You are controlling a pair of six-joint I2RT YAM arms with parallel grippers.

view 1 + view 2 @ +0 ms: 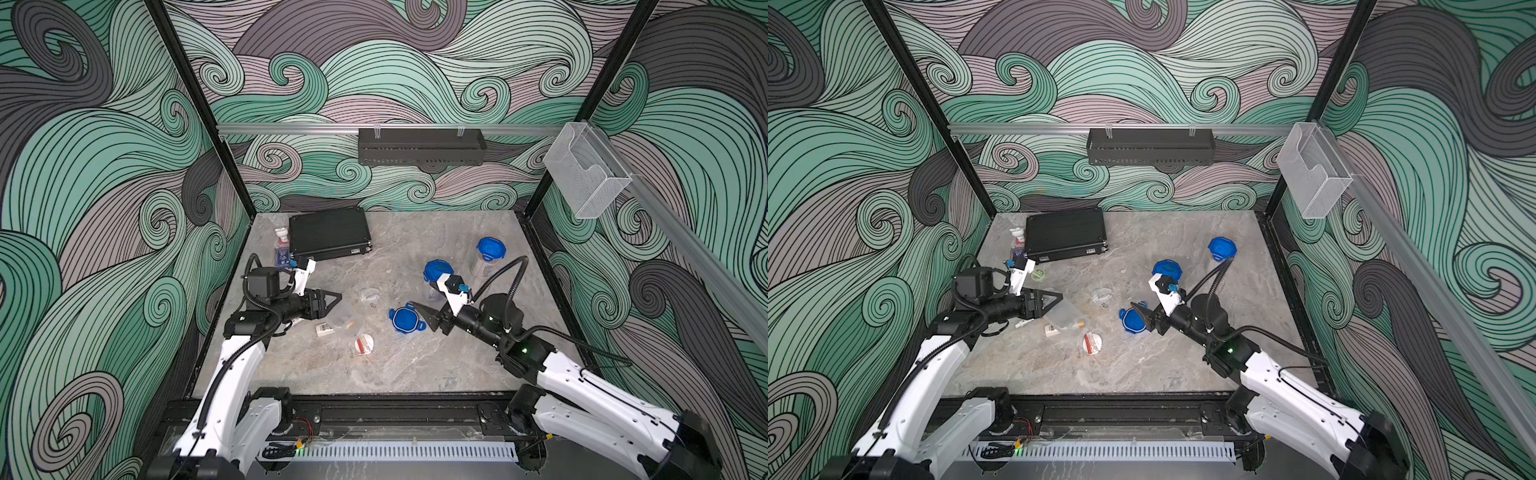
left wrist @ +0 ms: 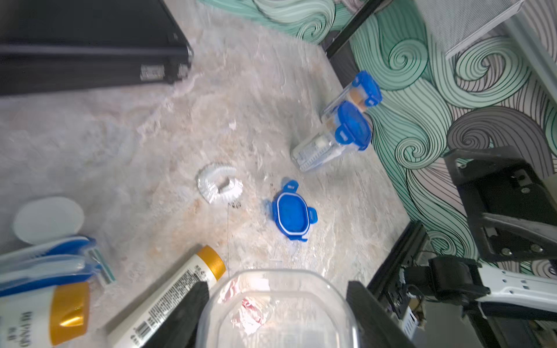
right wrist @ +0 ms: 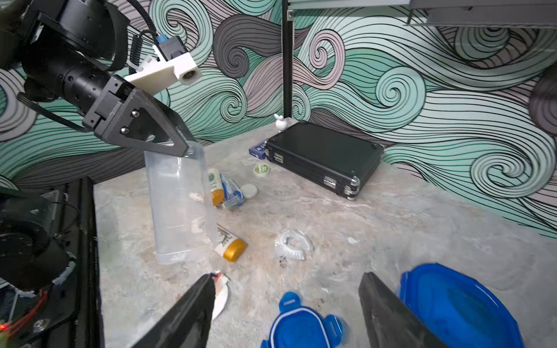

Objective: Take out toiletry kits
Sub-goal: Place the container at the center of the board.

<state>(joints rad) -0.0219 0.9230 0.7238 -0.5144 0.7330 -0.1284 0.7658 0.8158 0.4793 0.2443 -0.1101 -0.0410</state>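
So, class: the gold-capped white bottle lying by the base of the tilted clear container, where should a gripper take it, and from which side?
Probably from above, jaws across the white bottle just behind its gold cap. It lies flat on the table, so its rounded sides are the faces to pinch, and the cap end is what shows past the clear container.

The black ribbed case [image 1: 329, 232] lies back left on the tabletop [image 1: 415, 365], the blue-labelled pump bottle [image 1: 281, 251] just left of it. Right of centre stands the nearer blue-lidded clear tub [image 1: 435, 272], the farther blue-lidded clear tub [image 1: 490, 251] behind it to the right. The loose blue clip lid [image 1: 405, 321] lies below my right tool [image 3: 288, 277]. My left tool [image 2: 276, 284] holds the lidless clear plastic tub [image 3: 177, 205] tilted, left of the lid; the gold-capped white bottle [image 2: 180, 286] just beside it, the round white packet [image 1: 365, 344] in front.
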